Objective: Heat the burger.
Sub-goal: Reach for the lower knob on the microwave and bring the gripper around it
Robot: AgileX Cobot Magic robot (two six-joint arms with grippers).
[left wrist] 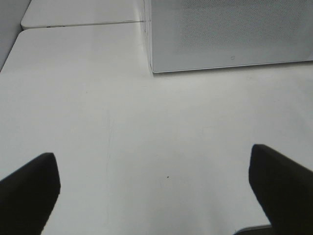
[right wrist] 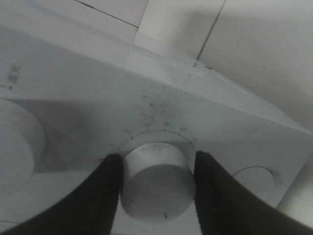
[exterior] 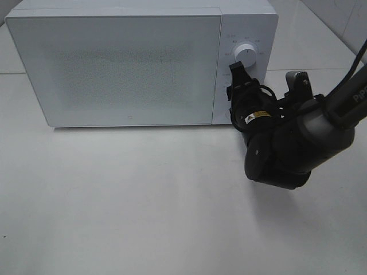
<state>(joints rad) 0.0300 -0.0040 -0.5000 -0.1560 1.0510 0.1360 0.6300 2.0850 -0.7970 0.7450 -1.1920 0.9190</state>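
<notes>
The right gripper (right wrist: pixel 156 157) has its two fingers closed on the sides of the lower dial (right wrist: pixel 156 183) of the microwave (exterior: pixel 255 26), pinching it; the printed scale arcs just beyond the fingertips. Slip is what I'd watch for: the dial is smooth and round, so with a light pinch the fingers could slide around it while it does not turn; a heavy twist could instead run past the wanted mark and set too long a time. The fingertips reach almost to the panel (closer than I'd like), so a tilted wrist might scrape them on it and stall the turn.

To one side of the jaws sits the upper dial (exterior: pixel 246 52), apart from the fingers; to the other side is a round button (right wrist: pixel 254 178), near enough that a drifting finger might brush it. Nothing stands between the jaws and the dial itself.

The burger is nowhere in sight; the door (exterior: pixel 114 69) is closed and frosted, so I judge it is inside, though I cannot confirm it.

The left gripper (left wrist: pixel 152 156) hangs with jaws spread wide over the bare table (left wrist: pixel 146 112), nothing between them; the microwave's front corner lies well ahead of them, and this arm blocks nothing.
</notes>
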